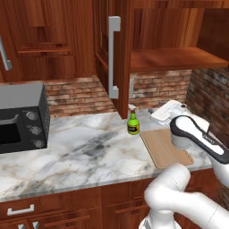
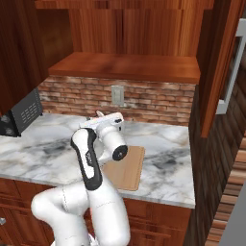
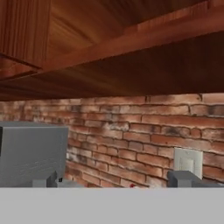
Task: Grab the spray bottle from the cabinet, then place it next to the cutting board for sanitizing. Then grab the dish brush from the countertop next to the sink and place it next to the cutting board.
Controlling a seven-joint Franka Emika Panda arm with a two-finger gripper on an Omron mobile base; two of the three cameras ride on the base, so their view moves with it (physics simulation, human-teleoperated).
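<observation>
Veined marble counter [image 1: 89, 147], pale wooden cutting board [image 1: 163, 147], reddish-brown wooden cabinet [image 1: 174, 58].

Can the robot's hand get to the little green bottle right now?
Probably yes. The spray bottle stands upright in the open on the counter, beside the cutting board, with nothing around it. The gripper is close by, its fingers wide open.

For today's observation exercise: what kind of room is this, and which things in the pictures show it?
Most likely a home kitchen: a marble countertop under wooden wall cabinets, a dark microwave, and a cutting board beside a spray bottle.

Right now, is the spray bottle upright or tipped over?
Upright: the spray bottle stands on its base on the countertop, nozzle up, beside the cutting board.
</observation>
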